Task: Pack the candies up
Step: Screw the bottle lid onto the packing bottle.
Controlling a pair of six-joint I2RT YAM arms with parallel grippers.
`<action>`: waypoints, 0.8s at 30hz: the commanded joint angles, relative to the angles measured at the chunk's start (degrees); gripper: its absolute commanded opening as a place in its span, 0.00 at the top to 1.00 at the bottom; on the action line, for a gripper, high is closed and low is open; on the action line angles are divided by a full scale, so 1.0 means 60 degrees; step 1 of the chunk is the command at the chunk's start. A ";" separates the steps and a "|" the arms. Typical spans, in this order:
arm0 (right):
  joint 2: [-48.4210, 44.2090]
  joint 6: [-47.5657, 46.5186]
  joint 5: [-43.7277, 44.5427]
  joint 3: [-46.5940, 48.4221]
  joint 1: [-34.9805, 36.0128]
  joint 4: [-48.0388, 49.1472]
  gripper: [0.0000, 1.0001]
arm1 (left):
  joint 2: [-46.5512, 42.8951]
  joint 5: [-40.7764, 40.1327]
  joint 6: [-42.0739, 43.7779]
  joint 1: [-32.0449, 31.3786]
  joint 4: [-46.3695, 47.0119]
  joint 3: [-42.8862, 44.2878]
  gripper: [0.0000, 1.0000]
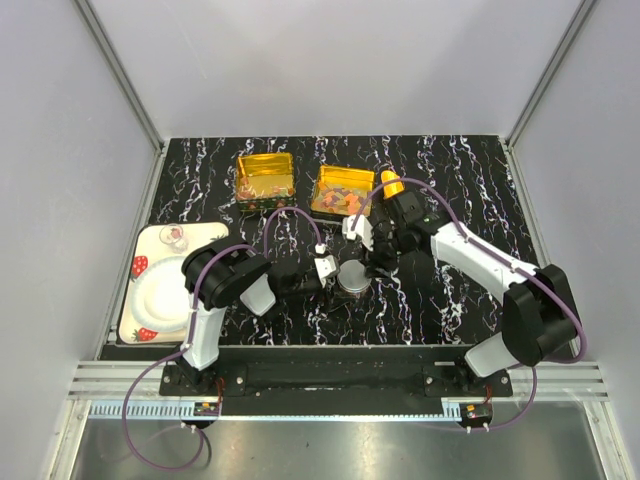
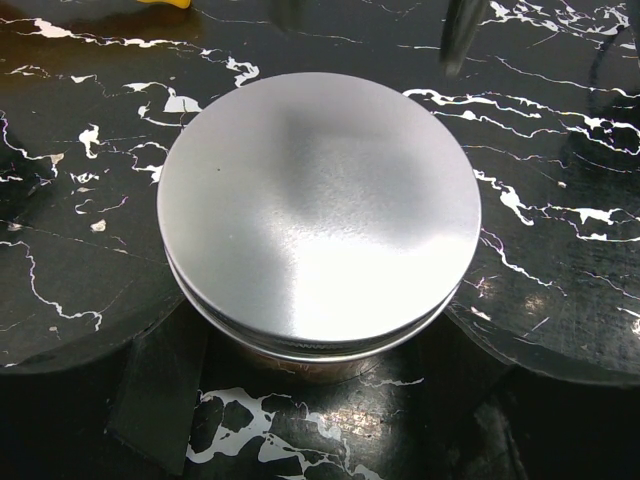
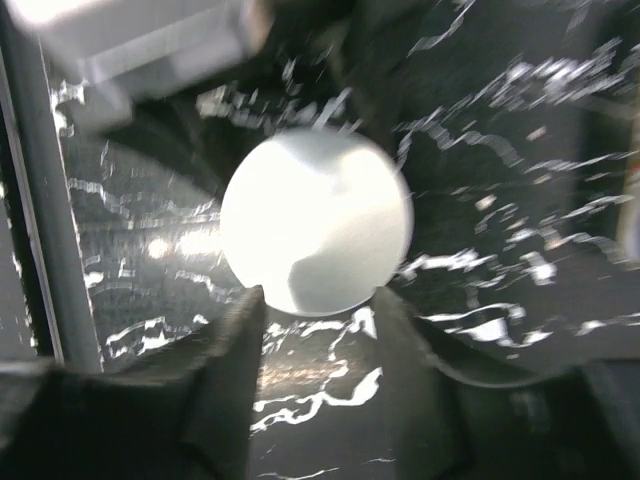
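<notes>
Top external view: two robot arms meet over a round jar (image 1: 352,280) at the middle of a black, white-veined table (image 1: 480,180). The candies (image 1: 341,196), a heap of tiny orange, red, yellow and green pieces, lie in a square gold tin (image 1: 345,172) at the far side of the table, beyond the jar. A second gold tin (image 1: 265,165), just beside it toward the left arm's side, holds a thinner scatter. An orange scoop (image 1: 391,185) shows at the first tin's other side, next to the right arm. A white plate (image 1: 160,300) with strawberry prints sits at the table's left edge.

The left gripper (image 1: 327,268) reaches in from the left. Its wrist camera shows the jar's plain silver lid (image 2: 320,210) seated on top and dark fingers (image 2: 90,320) set wide on either side, clasping the jar's wall. The right gripper (image 3: 320,305) hangs above the lid, seen through heavy blur. Its jaws are parted and grip nothing, with only lid and table showing between the tips.
</notes>
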 commanded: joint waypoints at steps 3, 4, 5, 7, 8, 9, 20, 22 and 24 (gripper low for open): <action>0.0804 0.0475 -0.0628 0.1456 0.0017 0.0002 0.33 | -0.0129 -0.0313 0.0452 0.0056 0.3003 -0.0109 0.57; 0.0980 0.0518 -0.0672 0.1573 0.0017 0.0046 0.31 | -0.0129 -0.0298 0.0452 0.0056 0.2989 -0.0109 0.57; 0.1315 0.0548 -0.0716 0.1777 0.0002 0.0061 0.29 | -0.0115 -0.0284 0.0467 0.0041 0.2989 -0.0109 0.57; 0.1683 0.0606 -0.0862 0.1998 0.0017 0.0047 0.26 | -0.0115 -0.0269 0.0467 0.0056 0.2989 -0.0124 0.57; 0.1960 0.0621 -0.0921 0.2173 0.0017 0.0032 0.25 | -0.0129 -0.0269 0.0467 0.0056 0.2989 -0.0124 0.57; 0.2079 0.0607 -0.1096 0.2262 0.0017 0.0032 0.25 | -0.0129 -0.0255 0.0481 0.0056 0.3003 -0.0124 0.57; 0.3018 0.0372 -0.1654 0.2747 0.0017 -0.0466 0.32 | -0.0144 -0.0255 0.0482 0.0056 0.2989 -0.0124 0.57; 0.2931 0.0256 -0.1523 0.2659 0.0017 -0.0495 0.36 | -0.0144 -0.0269 0.0482 0.0056 0.2989 -0.0124 0.57; 0.2886 0.0109 -0.1406 0.2483 0.0017 -0.0524 0.40 | -0.0144 -0.0269 0.0482 0.0041 0.2989 -0.0124 0.57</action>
